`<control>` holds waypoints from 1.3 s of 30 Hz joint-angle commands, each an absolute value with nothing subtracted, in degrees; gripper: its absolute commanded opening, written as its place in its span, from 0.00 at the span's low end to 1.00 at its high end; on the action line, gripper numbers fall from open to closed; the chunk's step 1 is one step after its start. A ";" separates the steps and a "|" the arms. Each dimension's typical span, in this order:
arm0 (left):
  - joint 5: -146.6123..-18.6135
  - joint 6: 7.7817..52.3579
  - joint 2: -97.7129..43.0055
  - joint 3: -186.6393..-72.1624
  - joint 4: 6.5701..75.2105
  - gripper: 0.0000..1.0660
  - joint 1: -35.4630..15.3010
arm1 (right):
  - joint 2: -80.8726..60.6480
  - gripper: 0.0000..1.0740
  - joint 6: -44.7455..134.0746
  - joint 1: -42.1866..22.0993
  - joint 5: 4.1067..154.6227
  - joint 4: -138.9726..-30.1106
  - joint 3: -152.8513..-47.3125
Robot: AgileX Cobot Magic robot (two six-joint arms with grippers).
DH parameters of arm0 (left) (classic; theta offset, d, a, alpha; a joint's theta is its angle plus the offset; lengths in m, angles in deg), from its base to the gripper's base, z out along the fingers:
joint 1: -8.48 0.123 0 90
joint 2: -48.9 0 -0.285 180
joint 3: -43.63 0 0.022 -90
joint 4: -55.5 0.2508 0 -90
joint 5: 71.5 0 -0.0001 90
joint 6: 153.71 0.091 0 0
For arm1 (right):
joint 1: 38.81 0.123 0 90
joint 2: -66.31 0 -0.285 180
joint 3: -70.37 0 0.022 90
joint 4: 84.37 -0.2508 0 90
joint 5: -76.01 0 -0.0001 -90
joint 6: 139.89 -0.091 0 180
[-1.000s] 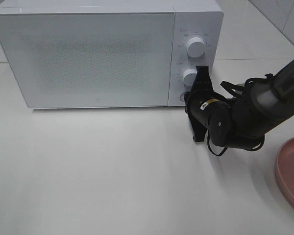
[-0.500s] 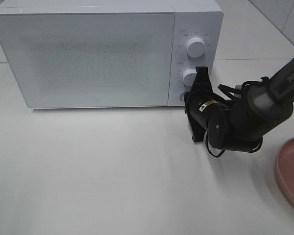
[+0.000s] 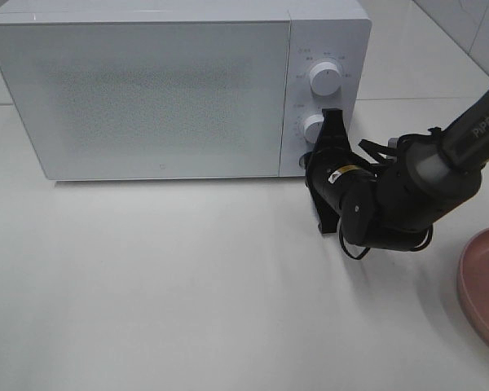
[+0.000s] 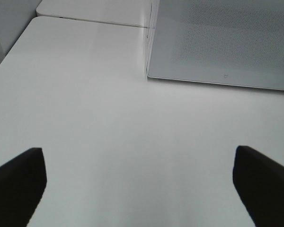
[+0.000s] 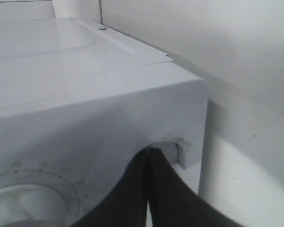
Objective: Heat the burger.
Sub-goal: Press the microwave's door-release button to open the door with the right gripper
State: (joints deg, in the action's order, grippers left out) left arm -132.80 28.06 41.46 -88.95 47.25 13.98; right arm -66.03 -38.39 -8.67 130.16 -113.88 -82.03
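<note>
The burger is out of view. The white microwave [image 3: 147,90] stands at the back of the table with its door closed. My right gripper [image 3: 312,163] is shut and empty, its fingertips pressed against the bottom of the control panel, below the lower knob [image 3: 312,126]. In the right wrist view the shut fingertips [image 5: 149,152] meet a round recessed button [image 5: 173,150] at the panel's corner. My left gripper [image 4: 138,156] is open over bare table in front of the microwave's left corner [image 4: 151,71], and it holds nothing.
An upper knob [image 3: 325,77] sits above the lower one. A round pink plate [image 3: 485,277] lies at the right edge of the table, empty where it shows. White table stretches in front of the microwave.
My right gripper has barely moved and is still pressed at the round button. The left gripper stays open.
</note>
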 commanded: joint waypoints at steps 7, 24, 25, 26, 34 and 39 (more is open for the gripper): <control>-132.69 27.95 42.32 -88.72 46.96 0.94 14.27 | -65.06 0.00 -35.69 -11.30 143.22 -115.94 -87.42; -132.69 27.95 42.32 -88.72 46.96 0.94 14.27 | -67.64 0.00 -37.87 -11.48 144.94 -118.35 -91.43; -132.69 27.95 42.32 -88.72 46.96 0.94 14.27 | -67.64 0.00 -37.87 -11.48 144.54 -118.69 -91.43; -132.69 27.95 42.32 -88.72 46.96 0.94 14.27 | -67.52 0.00 -37.93 -11.48 144.02 -119.43 -91.37; -132.69 27.95 42.32 -88.72 46.96 0.94 14.27 | -65.92 0.00 -39.19 -10.85 140.30 -120.35 -89.83; -132.69 27.95 42.32 -88.72 46.96 0.94 14.27 | -63.86 0.00 -39.42 -9.81 134.91 -121.04 -87.30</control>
